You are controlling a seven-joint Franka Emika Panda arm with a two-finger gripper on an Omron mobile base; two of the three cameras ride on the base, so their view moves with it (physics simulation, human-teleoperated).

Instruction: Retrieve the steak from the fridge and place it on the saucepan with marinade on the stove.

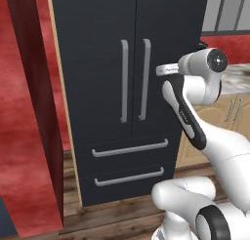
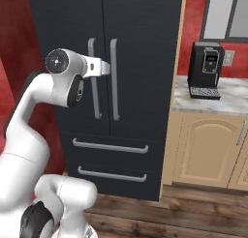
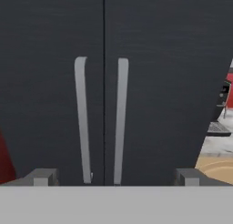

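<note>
The tall charcoal-black fridge [image 1: 97, 63] [image 2: 145, 48] [image 3: 45, 82] stands straight ahead with both upper doors shut. Two grey bar handles [image 3: 81, 118] [image 3: 120, 118] run down either side of the door seam. My gripper [image 1: 158, 70] [image 2: 107, 67] [image 3: 116, 177] hovers a short way in front of the doors at the height of the handles' upper part. It points at them, open, with nothing between its fingers. The steak is hidden. The saucepan, the marinade and the stove are out of view.
Two shut drawers with bar handles [image 1: 129, 148] [image 1: 129, 176] lie below the doors. A dark red panel [image 1: 34, 88] juts out left of the fridge. To the right, a black coffee machine [image 2: 206, 70] sits on a marble counter [image 2: 227, 99] over beige cabinets [image 2: 208, 150].
</note>
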